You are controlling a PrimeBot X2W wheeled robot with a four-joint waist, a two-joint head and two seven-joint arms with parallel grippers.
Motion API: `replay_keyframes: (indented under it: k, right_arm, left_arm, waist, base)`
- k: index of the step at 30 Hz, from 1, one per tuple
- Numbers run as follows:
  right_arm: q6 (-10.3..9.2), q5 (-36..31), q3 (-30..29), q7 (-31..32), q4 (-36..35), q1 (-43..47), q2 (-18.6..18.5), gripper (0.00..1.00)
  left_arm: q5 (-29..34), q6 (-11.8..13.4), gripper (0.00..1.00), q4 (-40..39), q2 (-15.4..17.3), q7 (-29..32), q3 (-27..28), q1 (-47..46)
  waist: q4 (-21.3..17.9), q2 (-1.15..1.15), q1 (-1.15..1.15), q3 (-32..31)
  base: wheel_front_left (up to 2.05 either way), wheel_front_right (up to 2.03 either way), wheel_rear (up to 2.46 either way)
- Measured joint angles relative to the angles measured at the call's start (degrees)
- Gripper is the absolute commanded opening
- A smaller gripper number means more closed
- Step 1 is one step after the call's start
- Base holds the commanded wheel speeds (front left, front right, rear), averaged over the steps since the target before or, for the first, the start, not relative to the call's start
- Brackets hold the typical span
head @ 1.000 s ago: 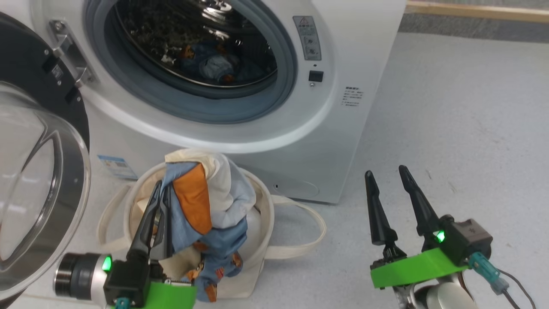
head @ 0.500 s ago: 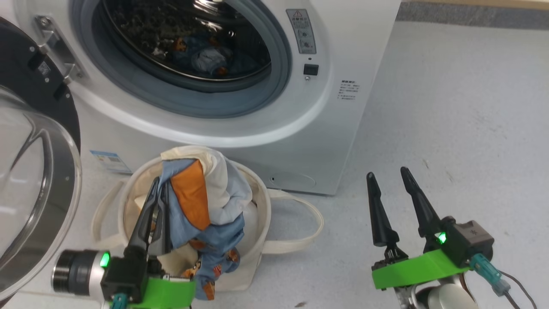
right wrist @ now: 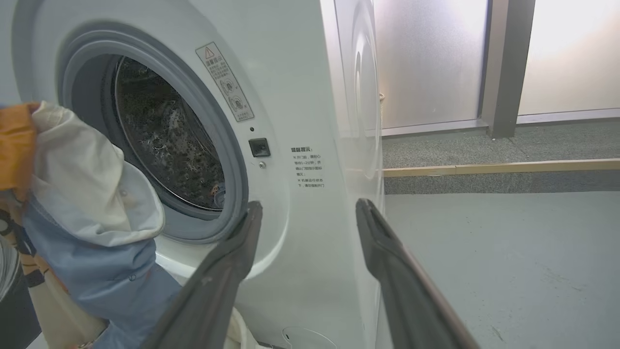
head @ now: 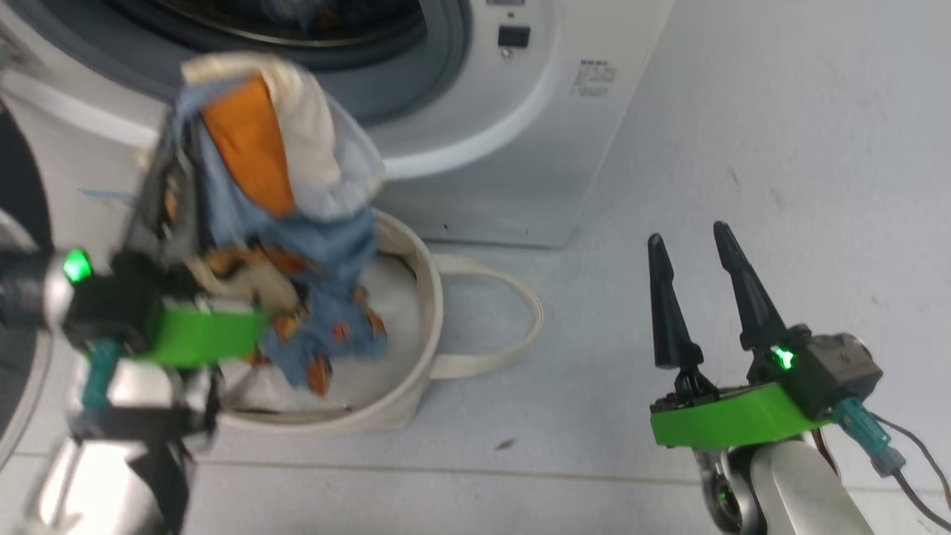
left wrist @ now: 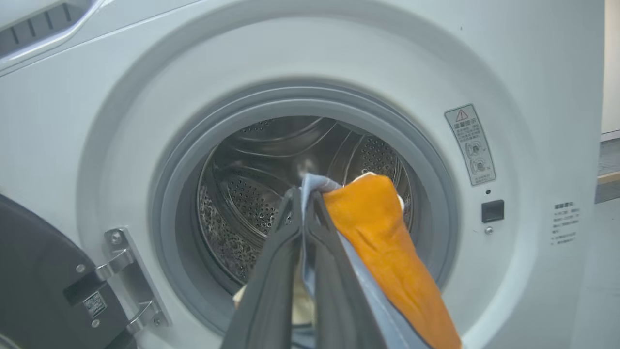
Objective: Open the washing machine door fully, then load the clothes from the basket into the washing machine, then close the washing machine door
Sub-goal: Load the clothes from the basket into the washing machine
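My left gripper [head: 172, 134] is shut on the clothes [head: 260, 178], a light-blue bundle with orange and cream patches, held up in front of the washing machine [head: 483, 148] with its tail hanging into the basket [head: 425, 297]. In the left wrist view the left gripper [left wrist: 302, 191] pinches blue fabric before the steel drum [left wrist: 252, 194], and an orange patch [left wrist: 382, 232] drapes to the right. The black washing machine door [left wrist: 29, 271] stands open at the left. My right gripper [head: 687, 232] hovers open and empty over the floor right of the basket; the right wrist view shows the right gripper [right wrist: 310, 203] and the clothes [right wrist: 92, 213].
A white lining shows inside the basket, and a loop handle [head: 520, 312] rests on the grey floor [head: 780, 148]. A wooden strip [right wrist: 499, 168] runs along the floor beyond the machine. The door's hinge bracket [left wrist: 126, 271] sits left of the opening.
My left gripper has lifted the clothes from the basket up toward the drum opening. The head camera has tilted downward. The right gripper stays open in about the same place.
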Motion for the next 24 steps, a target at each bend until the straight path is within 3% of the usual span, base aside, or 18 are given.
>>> replay_keyframes:
  k: [5, 12, 16, 21, 22, 23, 24]
  right_arm:
    - [0.00, -1.78, -0.08, 0.00, -1.24, -3.08, 0.00, 1.00]
    - [0.00, -2.96, 0.04, 0.00, -2.87, -7.95, -0.01, 1.00]
    - [0.00, -2.20, 0.34, 0.00, -3.91, -9.58, -0.03, 1.00]
    - [0.00, -1.79, 0.75, 0.00, -4.24, -10.07, -0.04, 1.00]
    - [0.00, -1.78, 0.70, 0.00, -4.35, -10.07, -0.03, 1.00]
    - [0.00, -1.62, 0.64, 0.00, -4.46, -10.07, -0.04, 1.00]
    - [0.00, -1.25, 0.60, 0.00, -4.49, -10.07, -0.04, 1.00]
  left_arm:
    - [-1.59, -2.61, 0.00, 4.09, 1.77, -0.02, 3.65, -15.06]
    - [-3.89, -6.73, 0.00, 20.68, 1.59, -0.09, 7.53, -35.83]
    - [-3.88, -6.90, 0.00, 30.49, 2.00, -0.09, 10.09, -45.11]
    - [-2.05, -5.30, 0.00, 34.70, 3.91, -0.09, 10.85, -53.13]
    - [-0.44, -5.23, 0.63, 34.73, 4.41, -0.09, 10.24, -54.66]
    - [0.47, -4.85, 1.00, 34.73, 4.42, -0.09, 9.69, -55.87]
    - [0.85, -4.83, 1.00, 34.85, 4.30, -0.09, 8.88, -56.67]
  waist:
    - [-1.24, -0.01, 0.01, 6.81]
    - [-2.55, -0.01, 0.02, 17.09]
    - [-3.71, -0.01, 0.01, 22.10]
    - [-5.08, -0.01, 0.00, 25.95]
    - [-5.38, -0.01, 0.00, 26.77]
    - [-5.63, -0.01, 0.00, 27.48]
    - [-5.82, -0.01, 0.00, 28.09]
  base:
    - [0.00, 0.00, 0.00]
    - [0.00, 0.00, 0.00]
    - [0.00, 0.00, 0.00]
    - [0.00, 0.00, 0.00]
    - [0.00, 0.00, 0.00]
    - [0.00, 0.00, 0.00]
    - [0.00, 0.00, 0.00]
